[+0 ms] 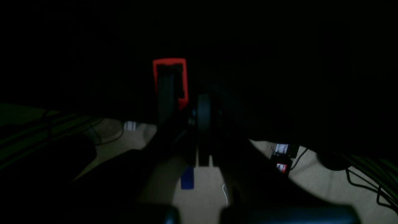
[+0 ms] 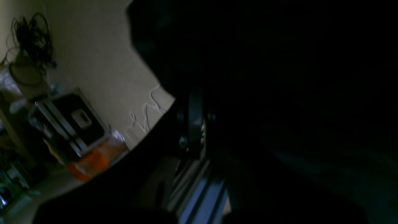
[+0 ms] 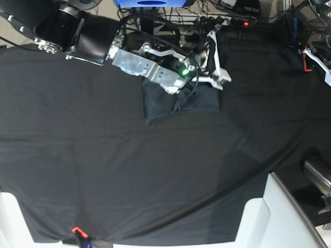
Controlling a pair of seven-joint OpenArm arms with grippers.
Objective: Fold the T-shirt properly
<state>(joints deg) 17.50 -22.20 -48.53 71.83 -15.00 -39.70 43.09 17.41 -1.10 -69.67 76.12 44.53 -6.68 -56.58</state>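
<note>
The T-shirt (image 3: 181, 101) lies as a small slate-grey folded rectangle on the black table cloth (image 3: 93, 155), at the table's far middle. My right arm reaches in from the upper left, and its gripper (image 3: 217, 57) hangs over the shirt's far right corner with its white fingers (image 3: 221, 72) together; whether cloth is pinched I cannot tell. In the right wrist view the gripper (image 2: 194, 119) is only a dark outline. My left gripper (image 3: 312, 58), near a red clamp, is at the far right edge, away from the shirt. In the left wrist view it (image 1: 186, 96) looks shut and empty.
White table corners (image 3: 269, 206) show at the front. A metal post (image 3: 315, 173) stands at the right. Cables and a power strip (image 3: 232, 20) lie behind the table. The wrist views show beige floor (image 1: 205, 186), cables and boxes (image 2: 74, 121) beyond dark cloth.
</note>
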